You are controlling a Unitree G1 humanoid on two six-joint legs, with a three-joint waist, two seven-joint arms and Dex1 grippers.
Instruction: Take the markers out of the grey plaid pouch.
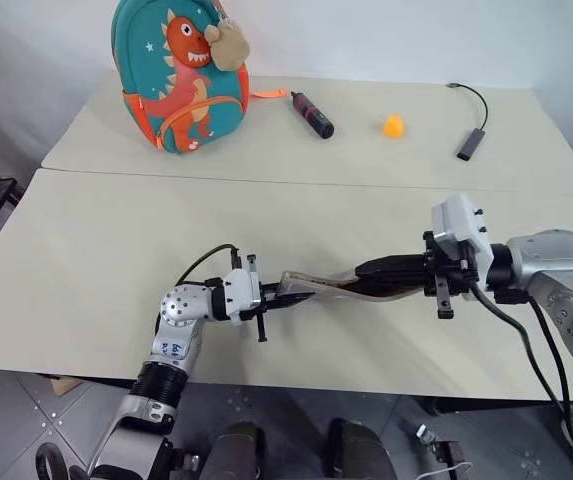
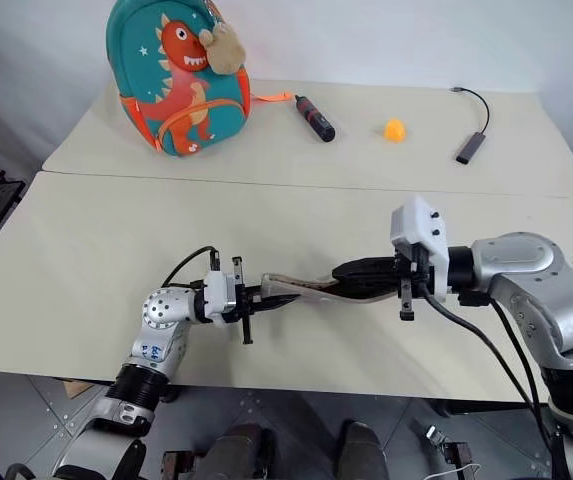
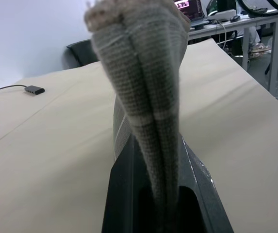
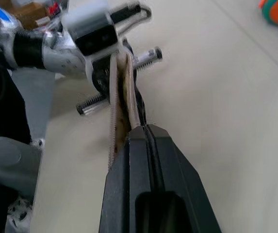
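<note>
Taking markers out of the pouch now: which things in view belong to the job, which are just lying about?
Job:
- grey plaid pouch, held above the table between both grippers
- left gripper, shut on one end
- right gripper, shut on the other end

Lying about, far table:
- dinosaur backpack
- black stick with red end
- small orange thing
- adapter with cable

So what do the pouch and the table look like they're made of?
The grey plaid pouch looks like woven fabric, matte: a coarse weave and folds show. The table looks like pale wood-look laminate, smooth with faint grain, though solid wood can't be ruled out.
</note>
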